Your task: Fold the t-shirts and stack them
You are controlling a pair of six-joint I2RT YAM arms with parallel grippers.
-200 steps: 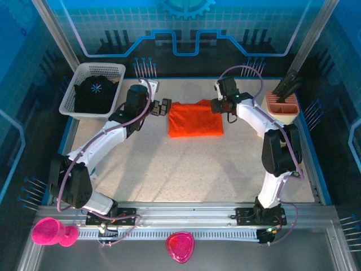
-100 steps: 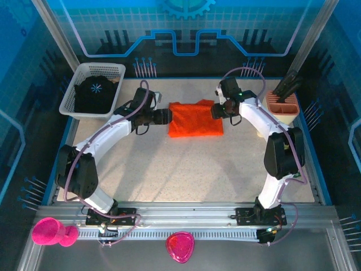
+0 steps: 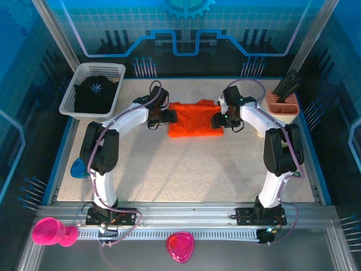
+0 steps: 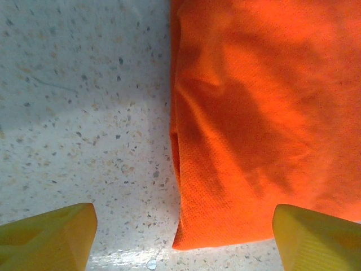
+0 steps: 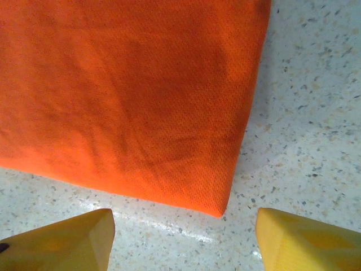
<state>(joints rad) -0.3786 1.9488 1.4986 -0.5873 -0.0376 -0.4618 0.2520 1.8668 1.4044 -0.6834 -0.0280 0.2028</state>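
Speckled tabletop: orange t-shirt lies between left end effector and right end effector, both spread.

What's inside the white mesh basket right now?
A black t-shirt with a pale-blue starburst print facing up lies bunched in the basket. Anything beneath it is covered.

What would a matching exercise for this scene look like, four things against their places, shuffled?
1 orange t-shirt
2 black t-shirt
3 left claw
4 right claw

A in the white basket
B open, at the orange t-shirt's right edge
C folded on the table
D open, at the orange t-shirt's left edge

Pairs: 1-C, 2-A, 3-D, 4-B
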